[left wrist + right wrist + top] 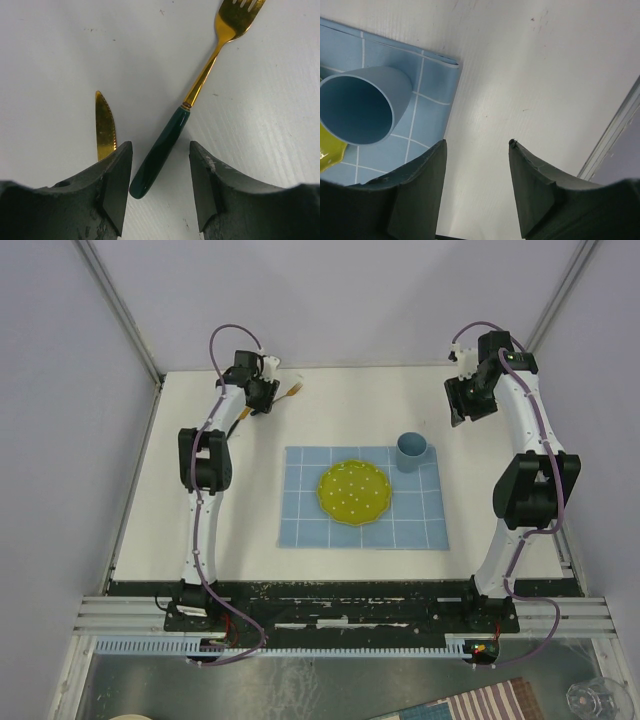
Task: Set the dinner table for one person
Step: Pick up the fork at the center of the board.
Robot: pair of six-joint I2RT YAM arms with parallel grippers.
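On the white dinner table (200,500) lies a light-blue grid cloth (305,525) carrying a yellow plate (353,492) and a blue cup (411,450). At the far left, a gold fork (198,82) with a dark green handle lies flat, next to a gold knife (105,125) whose blade is partly hidden by my left finger. My left gripper (160,145) is open just above the table, with the end of the fork's handle between its jaws, untouched. My right gripper (477,145) hangs open over bare table, to the right of the cup (362,107), holding nothing.
Walls and metal posts close in the table's far and side edges; a rail (615,135) runs along the right side. The arms' bases sit on a black frame (340,605) at the near edge. A striped cloth (490,705) and a clear glass (600,698) lie below that.
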